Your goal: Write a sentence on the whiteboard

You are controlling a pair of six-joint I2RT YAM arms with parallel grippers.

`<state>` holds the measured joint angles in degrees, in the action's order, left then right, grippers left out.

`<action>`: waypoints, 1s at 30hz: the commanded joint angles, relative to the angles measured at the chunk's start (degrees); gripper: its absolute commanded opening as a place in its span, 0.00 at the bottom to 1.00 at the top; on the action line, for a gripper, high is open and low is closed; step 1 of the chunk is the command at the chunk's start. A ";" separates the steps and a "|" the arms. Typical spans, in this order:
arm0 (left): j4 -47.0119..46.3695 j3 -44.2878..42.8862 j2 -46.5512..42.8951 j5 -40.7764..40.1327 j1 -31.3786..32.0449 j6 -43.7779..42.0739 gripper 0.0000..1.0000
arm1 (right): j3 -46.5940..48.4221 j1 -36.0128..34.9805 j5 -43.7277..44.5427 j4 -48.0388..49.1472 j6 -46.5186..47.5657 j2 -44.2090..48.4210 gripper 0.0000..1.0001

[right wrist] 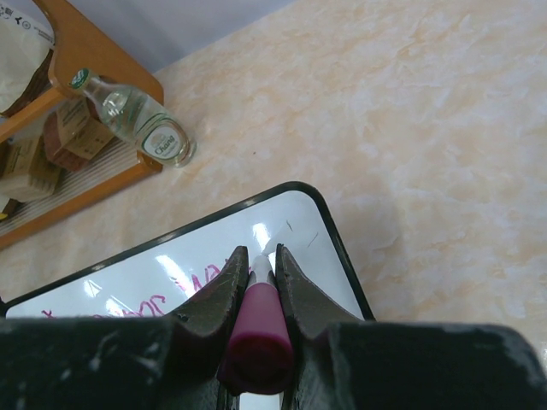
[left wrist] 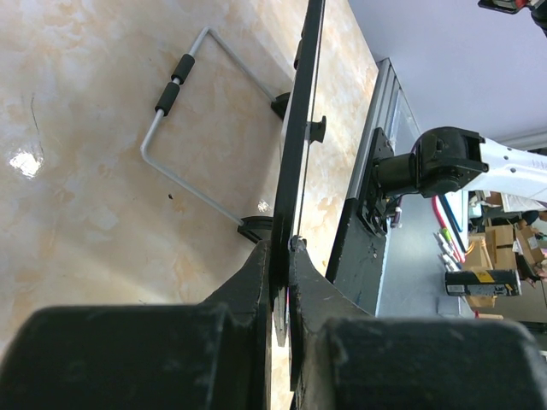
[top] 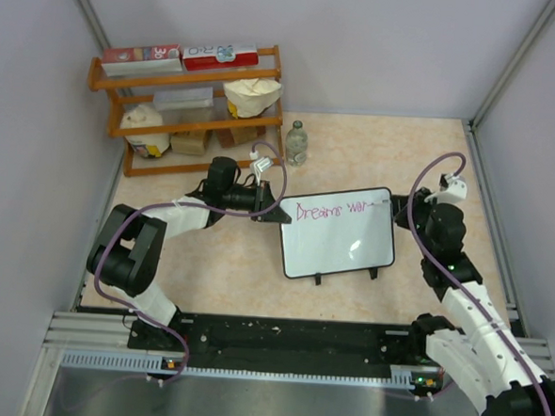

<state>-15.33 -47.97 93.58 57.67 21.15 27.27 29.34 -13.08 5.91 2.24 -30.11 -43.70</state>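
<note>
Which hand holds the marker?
The right hand, shut on the pink marker at a whiteboard corner; the left hand only clamps the board's edge.

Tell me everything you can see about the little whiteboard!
The whiteboard is a small, shiny white rectangle with a thin black frame, rounded corners and little black feet. It stands tilted back on the table, with a wire stand behind it. Pink writing runs along its top, roughly "Dreams wor". The left gripper pinches its left edge, and a pink marker held in the right gripper seems to touch its upper right part.
</note>
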 commanded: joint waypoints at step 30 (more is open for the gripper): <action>0.92 -0.99 -1.38 -4.49 0.12 -3.10 0.00 | -0.60 0.51 -2.22 1.45 0.22 -0.68 0.00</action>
<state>-14.98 -47.97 93.51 57.65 21.15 27.49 29.32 -12.95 4.62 4.91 -31.09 -45.60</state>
